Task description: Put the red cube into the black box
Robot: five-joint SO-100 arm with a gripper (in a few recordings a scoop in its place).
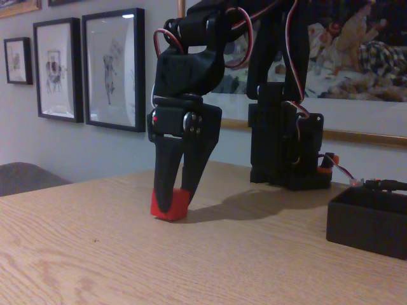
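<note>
On the table (95,254), well right of the fingers, sits the black box (369,219). Gripper (173,198) points down, jaws nearly closed around the red cube (170,206), which rests on the wood. Grip appears seated; judged best: squeeze firmly, lift straight, then swing right.

Bare table (95,254) lies open between the red cube (170,206) and the black box (369,222).
</note>
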